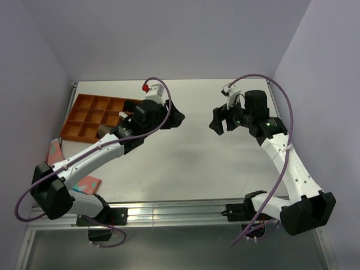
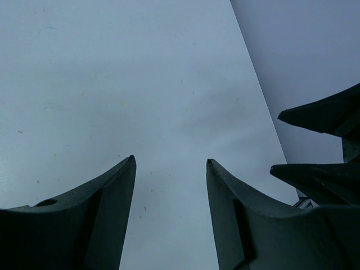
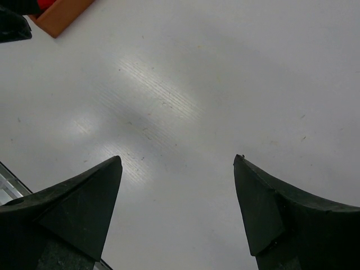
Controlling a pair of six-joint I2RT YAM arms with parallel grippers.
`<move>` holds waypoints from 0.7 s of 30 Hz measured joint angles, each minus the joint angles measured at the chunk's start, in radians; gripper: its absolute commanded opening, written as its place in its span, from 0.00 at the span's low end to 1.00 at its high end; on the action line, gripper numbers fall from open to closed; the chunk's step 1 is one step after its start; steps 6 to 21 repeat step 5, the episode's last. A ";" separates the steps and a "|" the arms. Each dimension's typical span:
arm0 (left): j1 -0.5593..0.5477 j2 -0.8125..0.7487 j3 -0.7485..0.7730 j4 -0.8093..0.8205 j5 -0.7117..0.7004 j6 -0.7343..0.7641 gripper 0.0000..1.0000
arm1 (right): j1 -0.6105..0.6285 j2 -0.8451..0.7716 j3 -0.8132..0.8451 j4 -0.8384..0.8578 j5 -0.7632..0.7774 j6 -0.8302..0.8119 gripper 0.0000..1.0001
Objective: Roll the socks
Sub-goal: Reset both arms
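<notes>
Left tool (image 2: 170, 160) and right tool (image 3: 177, 157) hang spread apart, empty, over the tabletop (image 1: 185, 163); the socks (image 1: 54, 152), seemingly pink, light and limp, lie at its left edge under the left arm (image 1: 90, 154), best pinched at a cuff

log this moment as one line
left gripper open, empty | right gripper open, empty | sock far left, untouched | rolling not started
</notes>
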 measured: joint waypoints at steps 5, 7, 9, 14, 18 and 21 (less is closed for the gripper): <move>-0.012 0.010 0.000 0.002 0.000 0.004 0.59 | 0.000 -0.016 -0.002 0.016 -0.001 0.011 0.90; -0.012 0.010 0.000 0.002 0.000 0.004 0.59 | 0.000 -0.016 -0.002 0.016 -0.001 0.011 0.90; -0.012 0.010 0.000 0.002 0.000 0.004 0.59 | 0.000 -0.016 -0.002 0.016 -0.001 0.011 0.90; -0.012 0.010 0.000 0.002 0.000 0.004 0.59 | 0.000 -0.016 -0.002 0.016 -0.001 0.011 0.90; -0.012 0.010 0.000 0.002 0.000 0.004 0.59 | 0.000 -0.016 -0.002 0.016 -0.001 0.011 0.90; -0.012 0.010 0.000 0.002 0.000 0.004 0.59 | 0.000 -0.016 -0.002 0.016 -0.001 0.011 0.90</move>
